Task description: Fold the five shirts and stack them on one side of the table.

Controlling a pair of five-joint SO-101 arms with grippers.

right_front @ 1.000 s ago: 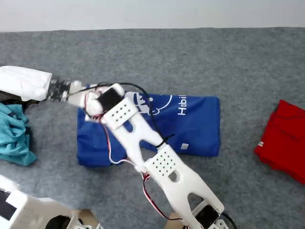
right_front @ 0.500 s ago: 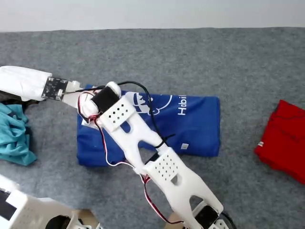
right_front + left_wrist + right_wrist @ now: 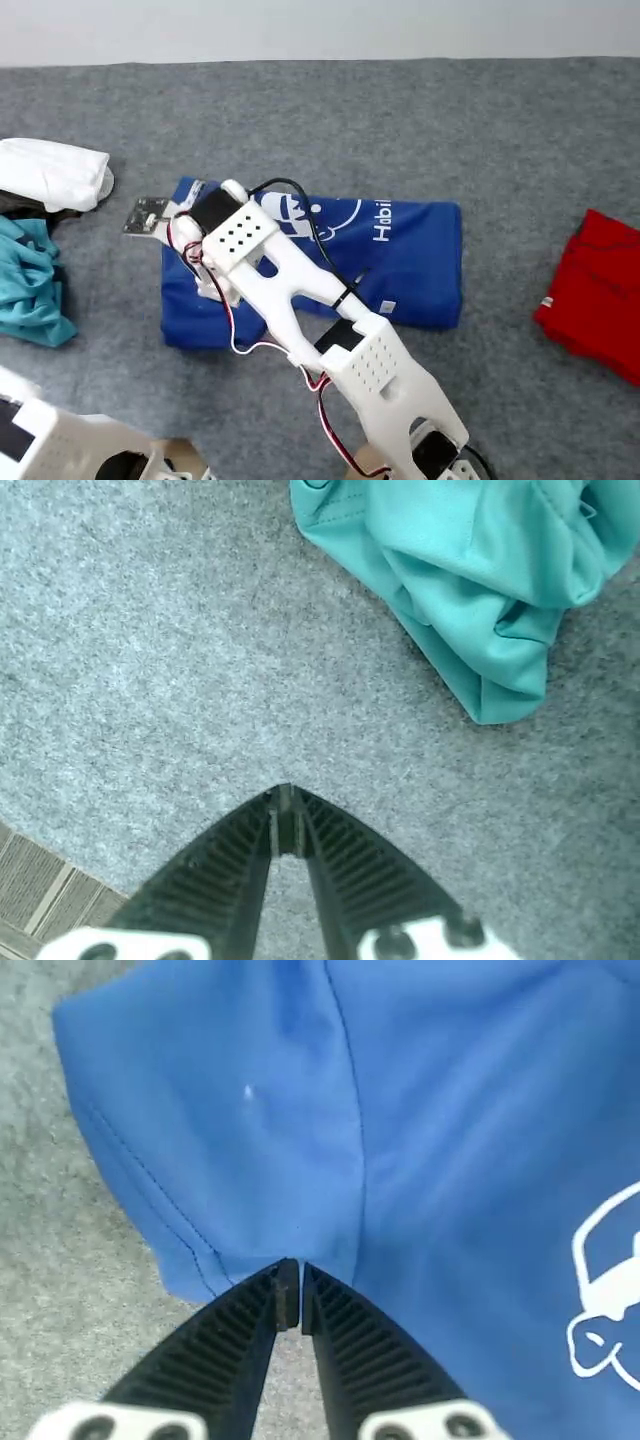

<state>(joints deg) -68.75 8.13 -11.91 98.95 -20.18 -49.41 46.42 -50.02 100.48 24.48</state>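
One blue shirt [image 3: 420,1140] edge at tips of closed right fingers [image 3: 232,1340].

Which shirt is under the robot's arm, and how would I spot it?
Look at the middle of the grey table. The blue shirt lies there folded into a rectangle, with the white right arm stretched across it. It is the only blue one and has white print, while the red shirt sits at one edge and the teal shirt and white shirt lie at the other.
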